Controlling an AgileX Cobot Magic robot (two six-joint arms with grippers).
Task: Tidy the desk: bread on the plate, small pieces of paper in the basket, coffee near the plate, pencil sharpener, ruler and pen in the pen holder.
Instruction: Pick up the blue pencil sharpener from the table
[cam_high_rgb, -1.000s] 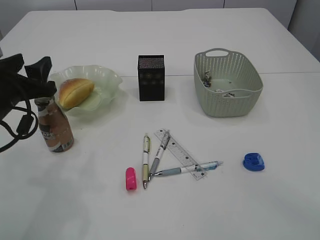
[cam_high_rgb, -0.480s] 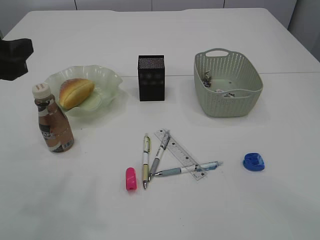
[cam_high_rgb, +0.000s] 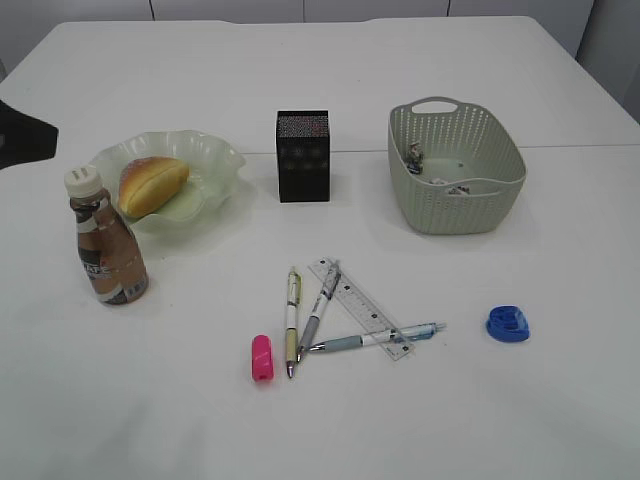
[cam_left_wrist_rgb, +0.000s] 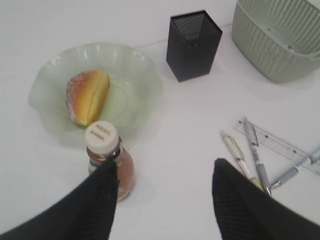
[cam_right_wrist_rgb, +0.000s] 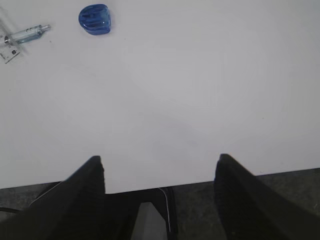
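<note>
Between the spread, empty fingers of the left pincer (cam_left_wrist_rgb: 165, 172) lies bare counter (cam_left_wrist_rgb: 175, 130), with the coffee (cam_left_wrist_rgb: 107, 162) upright just beside its left finger, the bread (cam_left_wrist_rgb: 87, 96) on the plate (cam_left_wrist_rgb: 140, 80) beyond that, and the pen holder (cam_left_wrist_rgb: 192, 45), basket (cam_left_wrist_rgb: 280, 37), three pens (cam_left_wrist_rgb: 240, 157) and ruler (cam_left_wrist_rgb: 285, 147) farther out. Ahead of the right pincer (cam_right_wrist_rgb: 160, 170), likewise spread and empty, the blue pencil sharpener (cam_right_wrist_rgb: 95, 19) lies well apart to the upper left.
</note>
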